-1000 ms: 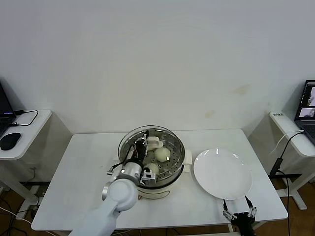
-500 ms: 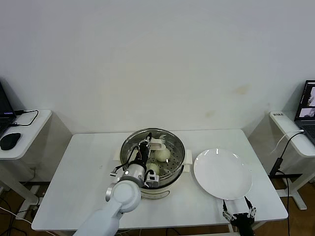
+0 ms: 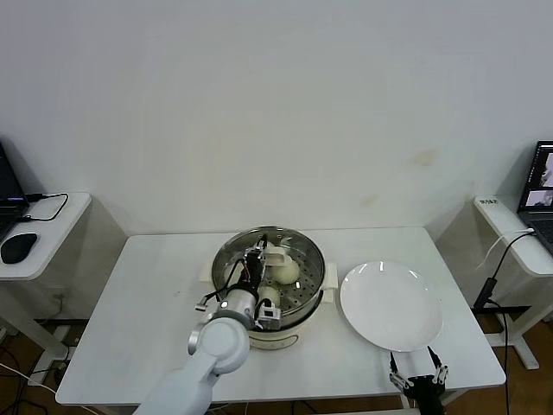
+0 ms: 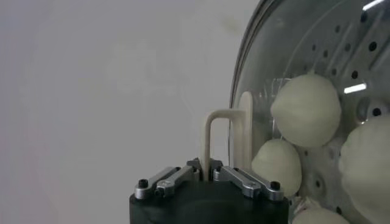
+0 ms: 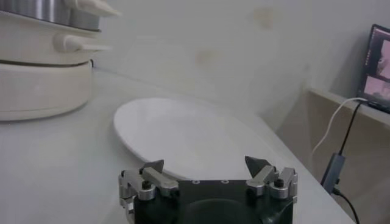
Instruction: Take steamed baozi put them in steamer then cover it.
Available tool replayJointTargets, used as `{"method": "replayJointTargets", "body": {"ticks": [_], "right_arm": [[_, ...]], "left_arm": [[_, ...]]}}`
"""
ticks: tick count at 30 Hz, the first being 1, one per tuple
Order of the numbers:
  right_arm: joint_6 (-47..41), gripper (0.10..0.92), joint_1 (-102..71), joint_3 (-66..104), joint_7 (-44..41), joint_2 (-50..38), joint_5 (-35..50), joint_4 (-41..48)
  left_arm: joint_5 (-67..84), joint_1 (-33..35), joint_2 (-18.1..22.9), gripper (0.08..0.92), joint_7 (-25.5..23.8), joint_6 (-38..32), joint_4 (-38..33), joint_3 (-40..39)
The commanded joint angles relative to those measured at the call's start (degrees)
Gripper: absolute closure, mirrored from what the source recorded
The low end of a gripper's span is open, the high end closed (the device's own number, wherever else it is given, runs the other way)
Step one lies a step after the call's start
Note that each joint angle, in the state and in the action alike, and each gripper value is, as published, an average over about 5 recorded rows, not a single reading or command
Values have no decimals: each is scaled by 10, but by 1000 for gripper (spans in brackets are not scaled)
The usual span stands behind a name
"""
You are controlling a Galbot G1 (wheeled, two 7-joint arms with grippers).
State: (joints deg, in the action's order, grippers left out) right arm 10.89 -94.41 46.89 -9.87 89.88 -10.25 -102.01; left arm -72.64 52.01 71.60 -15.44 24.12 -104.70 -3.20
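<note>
Steamer (image 3: 304,285) sits mid-counter, steel wall shiny, perforated tray inside, cream base below. Glass lid (image 4: 256,73) rests on its rim; through the glass, four steamed baozi (image 4: 305,110) lie on the tray, packed close, some touching. From the head view only two buns show, one right of centre in the pot, one lower down, partly blocked by the gripper; the others are hidden by the arm.

Lid handle (image 4: 222,137), a white upright loop, stands at the lid's middle. Left hand (image 4: 205,171) is level with it, on its left, arm reaching in from the near-left side. Jaws narrow, fingertips on either side of the loop's outer bar; cannot tell whether they grip it or merely flank it.

White plate (image 3: 390,305) lies flat on the counter (image 3: 155,294) just right of the steamer, bare, near but not touching the base.

Right hand (image 5: 207,165) parked low at the counter's near-right edge, beside the plate's near rim, fingers spread wide, holding nothing.

Side desks left and right of the counter; a laptop (image 3: 541,194) on the right one.
</note>
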Motion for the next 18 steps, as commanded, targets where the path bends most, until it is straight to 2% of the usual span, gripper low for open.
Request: {"method": "replayJointTargets", "body": {"ticks": [1, 9, 18], "right_arm": [[0, 203, 0, -2, 0, 0, -2, 1], [0, 203, -1, -3, -1, 0, -5, -1], [1, 203, -3, -4, 0, -1, -7, -2]], "left_arm": [[11, 6, 3, 726, 8, 3, -9, 3], [31, 44, -20, 501, 15, 3, -63, 22], [125, 155, -68, 244, 54, -9, -188, 61]]}}
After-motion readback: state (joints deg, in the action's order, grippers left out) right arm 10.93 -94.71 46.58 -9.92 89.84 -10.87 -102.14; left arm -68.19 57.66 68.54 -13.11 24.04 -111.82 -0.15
